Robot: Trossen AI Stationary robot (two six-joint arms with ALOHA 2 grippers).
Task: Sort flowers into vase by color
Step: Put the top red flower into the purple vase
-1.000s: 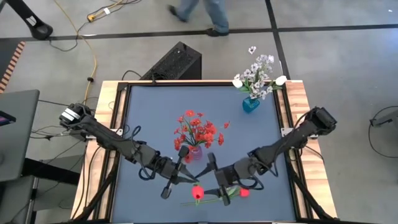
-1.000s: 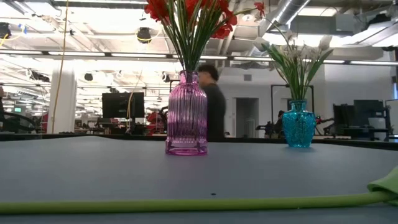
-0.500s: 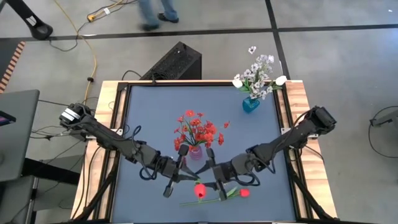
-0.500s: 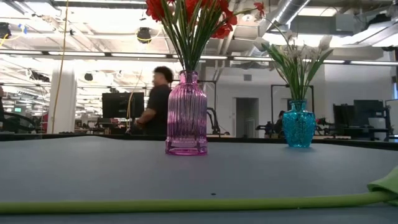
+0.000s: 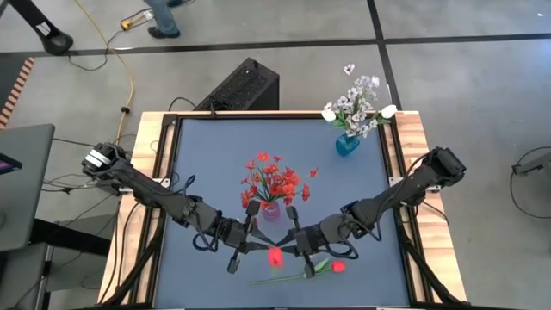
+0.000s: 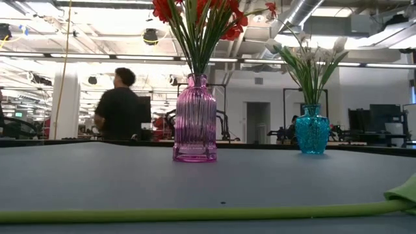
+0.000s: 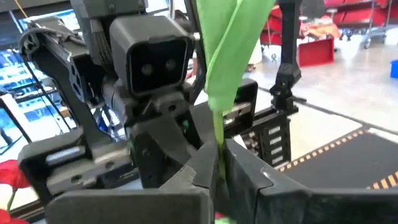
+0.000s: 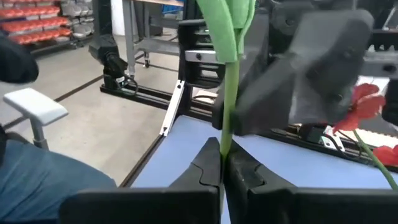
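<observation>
Gripping together: both grippers pinch one green stem, near the table's front edge.
Left gripper: fingers closed on the stem of the red tulip — the stem runs up between the fingertips, a broad green leaf above them.
Right gripper: clamped on the same stem, which stands upright out of its fingertips with a folded leaf above.
Where they meet: in the high view the left gripper and the right gripper sit on either side of the tulip's red bud, just in front of the pink vase.
Second loose flower: another red bud lies on the table just beside the right gripper, its long green stem stretched flat across the front — the low view shows this stem lying along the mat.
Pink vase: upright near the table's middle, holding the red flowers.
Blue vase: upright at the far right corner, holding the white flowers.
Table: dark blue mat in a wooden frame.
Room: a person in a dark top stands behind the table.
</observation>
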